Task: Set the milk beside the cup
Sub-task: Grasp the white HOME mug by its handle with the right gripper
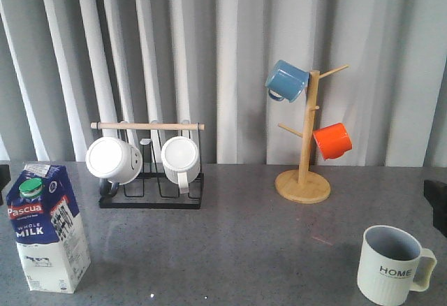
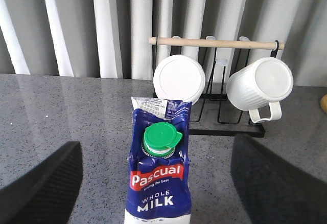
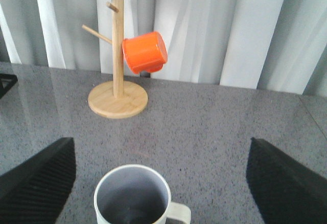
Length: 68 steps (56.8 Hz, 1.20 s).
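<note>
Milk (image 1: 47, 229) stands upright at the near left of the tabletop (image 1: 244, 229), cap (image 1: 31, 188) on top and label facing forward, well apart from the cup (image 1: 391, 265), which sits upright at the near right with its handle to the right. Nothing holds the carton; it rests on its own base. In the left wrist view the left jaws (image 2: 153, 183) are spread wide, one finger (image 2: 46, 183) on either side of the milk (image 2: 159, 173) with clear gaps, so they look lined up for a grasp and not yet touching. The right jaws (image 3: 153, 183) are likewise released, their fingers (image 3: 38, 178) flanking the cup (image 3: 134, 196) from above without contact; I judge they are already moving. Bare tabletop to the left of the cup seems the natural landing spot.

Behind, a black wire rack (image 1: 150, 180) with a wooden bar carries two white mugs (image 1: 114, 159), and a wooden mug tree (image 1: 304, 159) holds a blue mug (image 1: 286, 80) and an orange mug (image 1: 332, 140), hung by their handles out of the way. The surface is dark grey speckled stone, slightly glossy. Pale pleated curtains (image 1: 230, 40) close off the room behind.
</note>
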{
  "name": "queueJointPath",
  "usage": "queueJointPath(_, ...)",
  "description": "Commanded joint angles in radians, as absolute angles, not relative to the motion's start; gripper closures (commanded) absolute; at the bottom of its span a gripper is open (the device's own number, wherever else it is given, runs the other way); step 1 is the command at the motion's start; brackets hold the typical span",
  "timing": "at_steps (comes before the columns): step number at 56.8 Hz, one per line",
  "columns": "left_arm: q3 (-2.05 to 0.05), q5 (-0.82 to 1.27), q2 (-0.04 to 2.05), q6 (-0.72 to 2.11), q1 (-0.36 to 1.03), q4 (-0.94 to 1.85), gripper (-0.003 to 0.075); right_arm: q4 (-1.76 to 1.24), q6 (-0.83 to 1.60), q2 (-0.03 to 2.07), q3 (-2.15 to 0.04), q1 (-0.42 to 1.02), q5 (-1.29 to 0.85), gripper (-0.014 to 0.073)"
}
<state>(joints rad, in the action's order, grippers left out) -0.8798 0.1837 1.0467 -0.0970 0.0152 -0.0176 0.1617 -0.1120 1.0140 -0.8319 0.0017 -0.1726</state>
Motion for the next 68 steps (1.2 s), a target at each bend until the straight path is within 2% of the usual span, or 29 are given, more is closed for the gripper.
queueJointPath(1, -0.911, 0.118, 1.036, -0.099, 0.013, -0.010, 0.0164, 0.166, -0.109, 1.024, -0.841, -0.028, -0.099, -0.0013)
queueJointPath(6, -0.911, 0.118, 1.036, -0.099, 0.013, -0.010, 0.0164, 0.166, -0.109, 1.027, -0.751, -0.100, 0.026, 0.0017)
queueJointPath(14, -0.911, 0.118, 1.036, -0.099, 0.013, -0.010, 0.0164, 0.131, -0.111, 1.044, -0.525, -0.202, 0.354, 0.0030)
queueJointPath(25, -0.911, 0.118, 1.036, -0.099, 0.013, -0.010, 0.0164, 0.179, -0.043, 1.133, -0.357, -0.214, 0.667, 0.0030)
queueJointPath(43, -0.911, 0.118, 1.036, -0.099, 0.013, -0.010, 0.0164, 0.153, 0.082, 1.366, -0.348, -0.214, 0.820, 0.0030)
queueJointPath(53, -0.911, 0.118, 1.036, -0.099, 0.013, -0.010, 0.0164, 0.107, 0.081, 1.469, -0.355, -0.215, 0.912, 0.0030)
queueJointPath(68, -0.911, 0.118, 1.036, -0.099, 0.013, -0.010, 0.0164, 0.167, 0.019, 1.536, -0.409, -0.276, 0.925, 0.0030)
